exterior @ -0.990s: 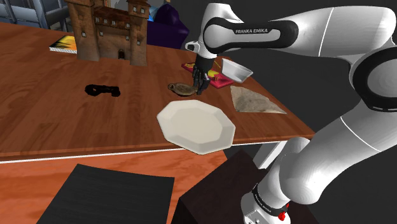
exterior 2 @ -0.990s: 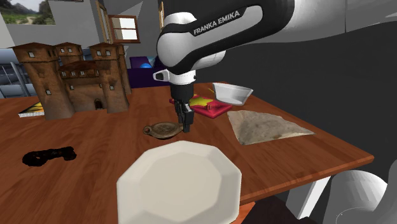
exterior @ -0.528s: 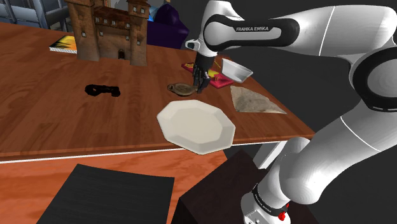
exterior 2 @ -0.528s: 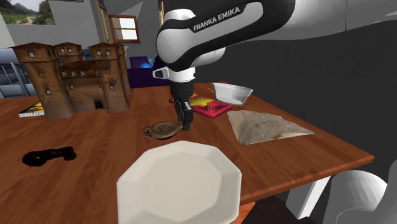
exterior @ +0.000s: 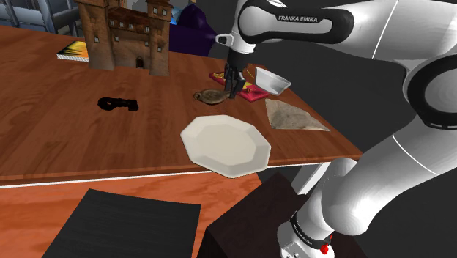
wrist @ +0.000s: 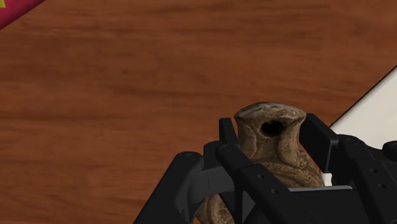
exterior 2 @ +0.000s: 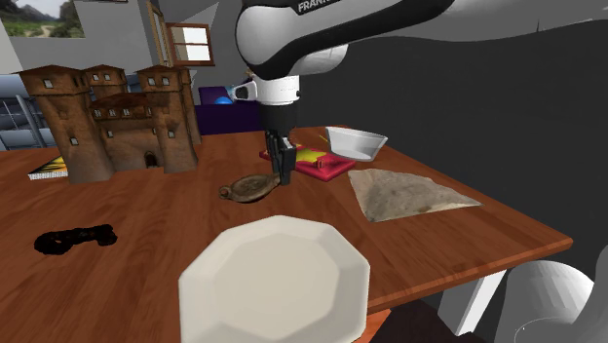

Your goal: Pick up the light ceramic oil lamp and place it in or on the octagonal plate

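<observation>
Between the fingers of the claw (exterior 2: 285, 177) we see the brown oil lamp (exterior 2: 248, 187) clamped by one end, tilted, just above the desk (exterior: 73, 139). White octagonal plate (exterior: 225, 145) lies near the claw, toward the stand.

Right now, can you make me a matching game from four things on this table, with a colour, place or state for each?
Things:
1 lamp
2 plate
3 castle
4 bowl

Descriptions:
A beside a red item
B clasped between the jaws
C white, eight-sided, nothing on it
D tall, brown, with towers

Pairs: 1-B, 2-C, 3-D, 4-A
</observation>
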